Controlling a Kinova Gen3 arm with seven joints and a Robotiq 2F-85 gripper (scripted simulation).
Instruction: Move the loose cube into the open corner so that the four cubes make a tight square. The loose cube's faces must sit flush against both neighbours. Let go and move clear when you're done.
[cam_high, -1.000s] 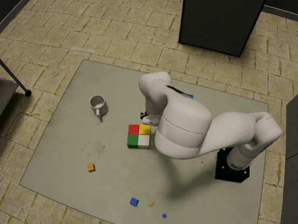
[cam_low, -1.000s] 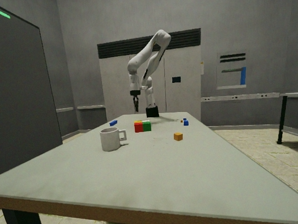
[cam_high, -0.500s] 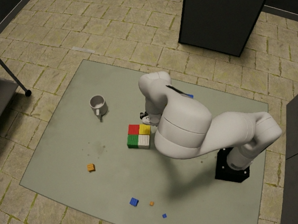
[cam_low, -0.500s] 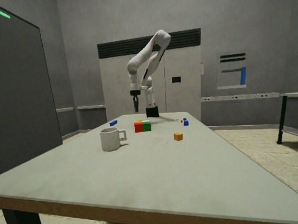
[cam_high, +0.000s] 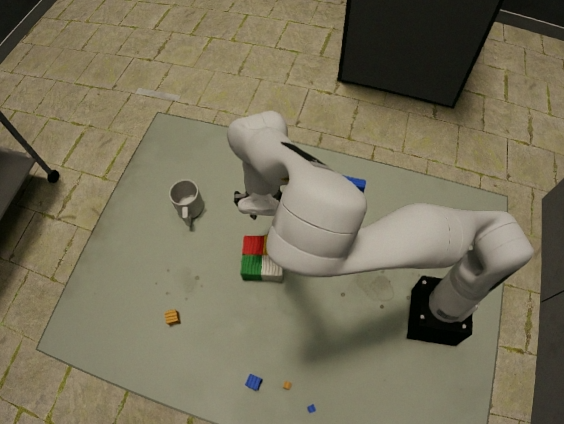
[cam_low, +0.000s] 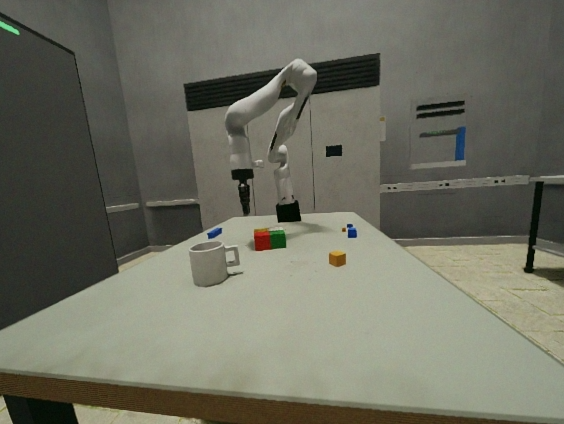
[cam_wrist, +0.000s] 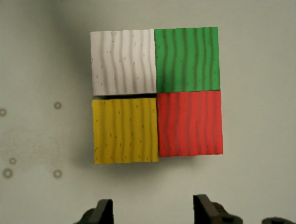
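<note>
Four cubes stand in a two-by-two block: red, green, white and yellow. In the wrist view the yellow cube's side lies against the red one, but a thin dark gap separates it from the white one. Its far edge sticks out slightly past the red cube's edge. The arm hides most of yellow in the top view. My gripper is part-way open and empty, above the table, beyond the yellow and red side.
A grey mug stands beyond the red cube. A blue bar lies partly behind the arm in the top view. An orange cube, a blue block and two tiny cubes lie on the other side.
</note>
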